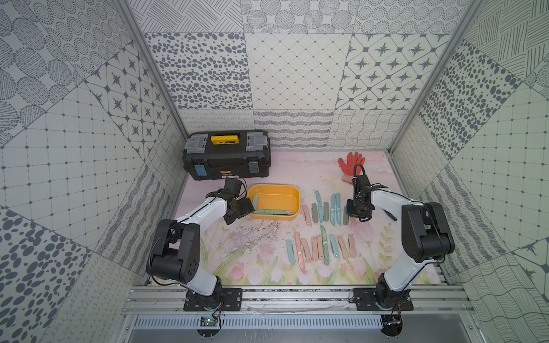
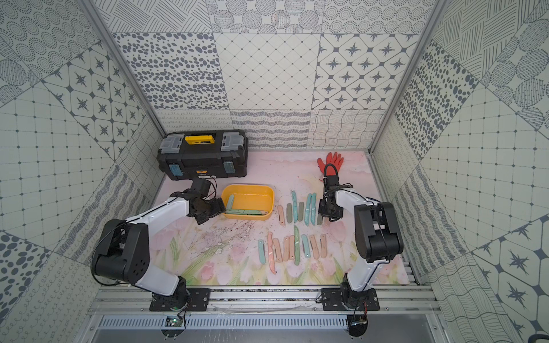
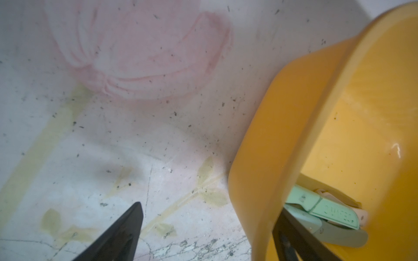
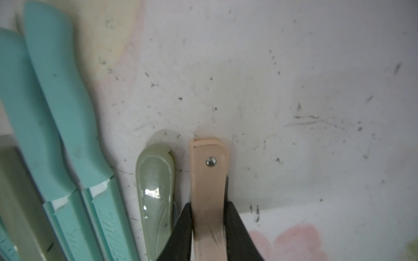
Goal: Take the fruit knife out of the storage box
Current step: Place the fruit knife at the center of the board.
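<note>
Aluminium rail [image 1: 297,294], scuffed floral mat [image 1: 255,246], patterned tile walls [image 1: 297,74]

You see only part of the peach knife [image 4: 207,176]: the right end effector [image 4: 208,203] covers its sides, the picture's edge cuts it.

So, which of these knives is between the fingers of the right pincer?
The peach folding knife with the metal rivet, beside the pale green knife. It alone lies between the fingers of the right pincer; the teal knives lie apart.
</note>
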You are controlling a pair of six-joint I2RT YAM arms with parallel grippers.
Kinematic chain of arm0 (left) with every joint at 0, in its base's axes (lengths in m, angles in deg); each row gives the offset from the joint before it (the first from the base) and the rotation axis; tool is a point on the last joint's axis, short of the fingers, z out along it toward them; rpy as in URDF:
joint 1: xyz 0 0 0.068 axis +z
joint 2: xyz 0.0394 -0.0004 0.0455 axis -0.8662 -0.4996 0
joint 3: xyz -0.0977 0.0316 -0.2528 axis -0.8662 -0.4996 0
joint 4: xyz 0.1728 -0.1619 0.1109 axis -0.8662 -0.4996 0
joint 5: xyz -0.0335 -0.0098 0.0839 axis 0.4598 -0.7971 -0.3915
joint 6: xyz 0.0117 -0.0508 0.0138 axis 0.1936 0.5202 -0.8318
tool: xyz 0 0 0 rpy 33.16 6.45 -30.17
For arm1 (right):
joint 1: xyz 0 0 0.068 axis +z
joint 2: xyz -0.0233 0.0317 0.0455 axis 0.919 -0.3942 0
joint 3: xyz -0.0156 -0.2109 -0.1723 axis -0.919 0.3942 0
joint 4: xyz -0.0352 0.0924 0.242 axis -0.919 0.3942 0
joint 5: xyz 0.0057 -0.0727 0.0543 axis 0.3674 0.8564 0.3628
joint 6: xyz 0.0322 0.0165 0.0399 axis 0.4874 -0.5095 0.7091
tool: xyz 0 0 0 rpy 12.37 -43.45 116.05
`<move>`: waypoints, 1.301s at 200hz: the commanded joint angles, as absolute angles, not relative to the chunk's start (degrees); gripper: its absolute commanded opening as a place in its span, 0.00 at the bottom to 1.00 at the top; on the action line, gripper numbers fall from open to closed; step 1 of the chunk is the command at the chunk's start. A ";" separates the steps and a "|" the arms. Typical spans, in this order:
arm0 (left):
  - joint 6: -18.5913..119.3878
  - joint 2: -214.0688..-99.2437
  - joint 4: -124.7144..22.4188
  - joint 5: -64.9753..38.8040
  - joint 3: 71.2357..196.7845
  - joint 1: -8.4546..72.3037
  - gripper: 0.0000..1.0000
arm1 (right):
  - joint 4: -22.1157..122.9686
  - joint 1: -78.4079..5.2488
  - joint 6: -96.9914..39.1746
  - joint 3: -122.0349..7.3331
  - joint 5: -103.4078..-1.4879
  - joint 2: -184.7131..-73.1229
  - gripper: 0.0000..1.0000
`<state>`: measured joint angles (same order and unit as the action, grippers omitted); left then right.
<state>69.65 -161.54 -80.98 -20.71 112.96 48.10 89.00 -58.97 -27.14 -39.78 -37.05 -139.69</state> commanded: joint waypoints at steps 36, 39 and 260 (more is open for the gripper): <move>68.38 -157.25 -80.82 -18.77 114.51 47.51 0.90 | 92.68 -57.91 -27.08 -41.41 -37.53 -132.41 0.47; 68.25 -156.90 -80.77 -18.86 114.47 47.40 0.90 | 92.85 -57.84 -27.12 -41.50 -37.59 -131.98 0.47; 60.58 -183.93 -102.01 -33.58 147.50 34.36 0.69 | 82.49 -42.68 -30.50 -54.60 -44.02 -135.08 0.51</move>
